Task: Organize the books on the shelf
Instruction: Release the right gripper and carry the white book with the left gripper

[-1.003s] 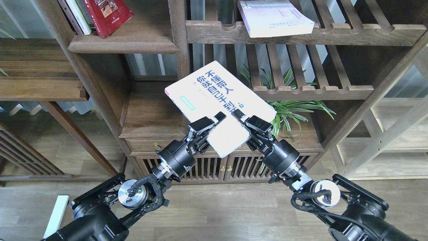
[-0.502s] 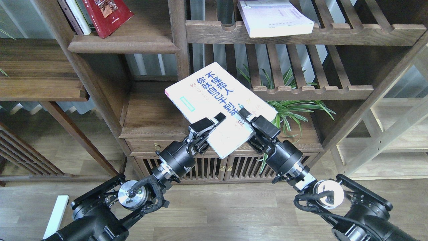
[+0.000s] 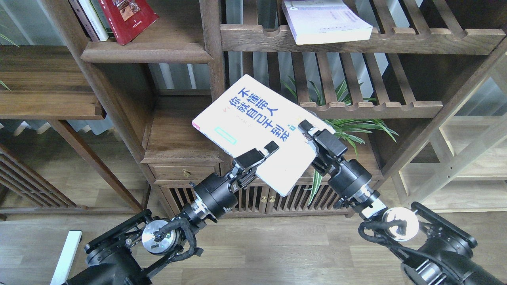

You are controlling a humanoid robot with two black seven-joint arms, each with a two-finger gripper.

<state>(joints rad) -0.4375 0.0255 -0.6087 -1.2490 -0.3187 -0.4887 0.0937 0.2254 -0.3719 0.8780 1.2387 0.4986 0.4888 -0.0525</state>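
— Moved since a second ago: the right gripper (image 3: 308, 130) has slid from the white book (image 3: 259, 130)'s near edge out to its right edge, and the book has swung, cover more upright.

— Grip check?

— Left gripper (image 3: 264, 152) is clamped on the book's near edge, one finger lying on the cover. On the right I cannot tell whether it pinches or only touches the corner.

— Where's the book?

— In the air, tilted, in front of the cabinet top, below the shelf (image 3: 146, 51). The dark red book (image 3: 130, 18) leans on that shelf, far left; the lavender book (image 3: 326, 21) lies on the slatted rack (image 3: 356, 39), just right of centre.
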